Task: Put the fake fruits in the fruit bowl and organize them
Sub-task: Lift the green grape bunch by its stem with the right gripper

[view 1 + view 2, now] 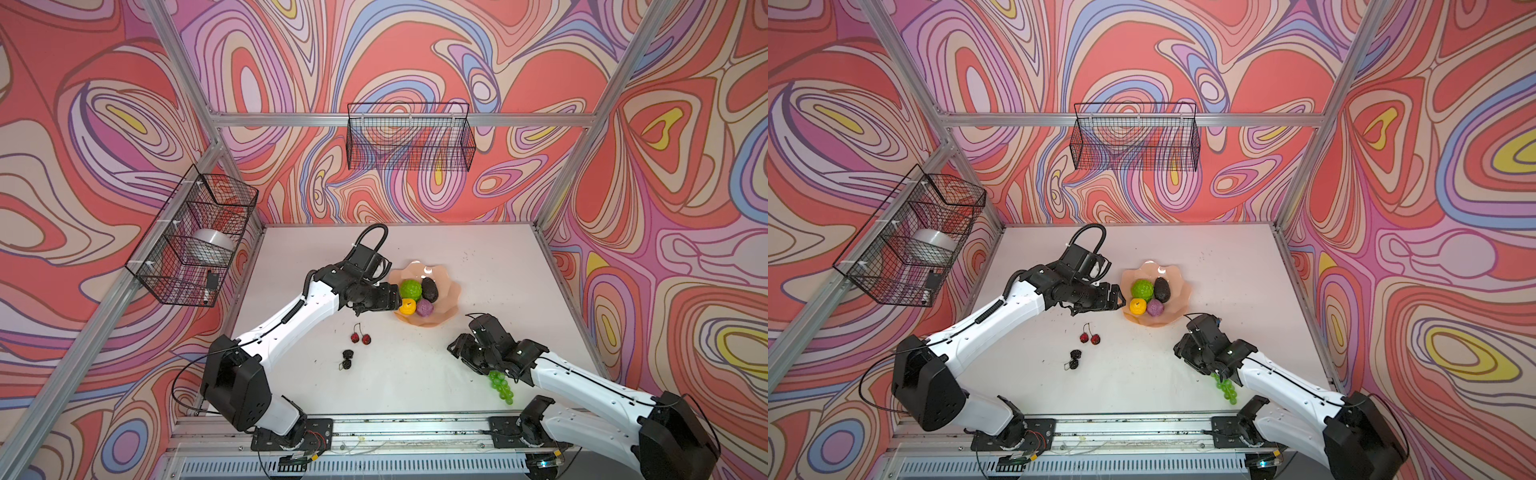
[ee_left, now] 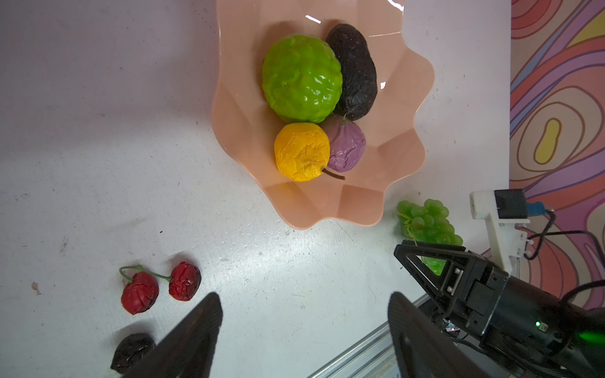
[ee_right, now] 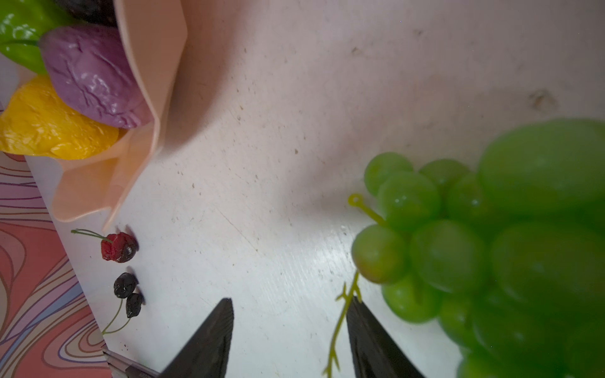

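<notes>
Right end effector (image 3: 290,302) hovers low beside green grape bunch (image 3: 491,245), jaws parted.

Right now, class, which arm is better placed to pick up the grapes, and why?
Right: right end effector is open at the stem of the green grape bunch; left end effector hovers at the left edge of the fruit bowl.

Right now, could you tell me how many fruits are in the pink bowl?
4: lime-green ball and avocado at the far side of the bowl, yellow fruit and purple ball nearer. None seems hidden.
</notes>
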`<state>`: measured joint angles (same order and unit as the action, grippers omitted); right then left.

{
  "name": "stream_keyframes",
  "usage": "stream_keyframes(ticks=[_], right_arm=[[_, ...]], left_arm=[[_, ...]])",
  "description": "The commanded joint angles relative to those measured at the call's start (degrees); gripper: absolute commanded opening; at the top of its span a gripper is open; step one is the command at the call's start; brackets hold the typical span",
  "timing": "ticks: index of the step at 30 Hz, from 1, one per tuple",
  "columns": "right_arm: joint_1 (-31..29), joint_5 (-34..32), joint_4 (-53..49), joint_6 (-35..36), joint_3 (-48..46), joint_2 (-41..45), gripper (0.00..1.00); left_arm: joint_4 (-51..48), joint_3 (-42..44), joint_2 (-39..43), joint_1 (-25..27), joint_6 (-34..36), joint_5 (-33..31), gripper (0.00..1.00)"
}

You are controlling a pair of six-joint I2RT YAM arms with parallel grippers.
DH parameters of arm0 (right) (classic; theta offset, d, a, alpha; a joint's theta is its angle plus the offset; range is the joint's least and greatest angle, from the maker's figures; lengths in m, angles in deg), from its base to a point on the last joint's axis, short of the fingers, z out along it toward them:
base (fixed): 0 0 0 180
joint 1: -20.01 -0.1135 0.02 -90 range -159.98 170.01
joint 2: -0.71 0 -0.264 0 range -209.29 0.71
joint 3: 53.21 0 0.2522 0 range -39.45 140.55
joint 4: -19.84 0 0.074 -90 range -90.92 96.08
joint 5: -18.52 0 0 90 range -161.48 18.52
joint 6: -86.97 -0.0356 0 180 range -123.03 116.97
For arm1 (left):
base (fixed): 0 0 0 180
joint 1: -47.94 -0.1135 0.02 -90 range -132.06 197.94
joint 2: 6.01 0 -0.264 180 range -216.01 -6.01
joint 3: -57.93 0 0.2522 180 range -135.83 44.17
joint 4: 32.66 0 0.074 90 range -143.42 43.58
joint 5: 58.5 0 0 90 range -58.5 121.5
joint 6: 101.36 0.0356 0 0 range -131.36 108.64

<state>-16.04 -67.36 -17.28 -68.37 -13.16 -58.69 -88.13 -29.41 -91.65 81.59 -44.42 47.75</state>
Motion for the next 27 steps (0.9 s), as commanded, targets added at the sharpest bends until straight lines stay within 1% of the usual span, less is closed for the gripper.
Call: stream_keyframes(ticks=[1,4,7,11,13,27], right_arm=[[0.28,-3.32,1.29,-0.88,-0.68,0.08,0.51],[0.33,-4.7,1.07,-1.8,-1.16,1.06,0.41],[0.54,-4.67,1.59,-2.24,-2.08,1.47,0.4],[0.72,-4.05,2.5,-2.7,-2.68,1.39,0.35],[0.81,-3.97,2.91,-2.94,-3.09,1.53,0.34],[1.31,-3.6,3.05,-2.25,-3.35,1.9,0.13]], left_arm=[[-0.03,-0.51,1.67,-0.4,-0.28,-0.96,0.83],[-0.21,-0.41,1.89,-0.34,-0.29,-1.05,0.83],[-0.21,-0.4,2.14,-0.34,-0.34,-1.13,0.83],[-0.12,-0.5,1.98,-0.34,-0.33,-0.88,0.83],[-0.17,-0.42,2.04,-0.34,-0.28,-0.83,0.83],[-0.44,-0.38,2.5,-0.34,-0.28,-1.05,0.83]])
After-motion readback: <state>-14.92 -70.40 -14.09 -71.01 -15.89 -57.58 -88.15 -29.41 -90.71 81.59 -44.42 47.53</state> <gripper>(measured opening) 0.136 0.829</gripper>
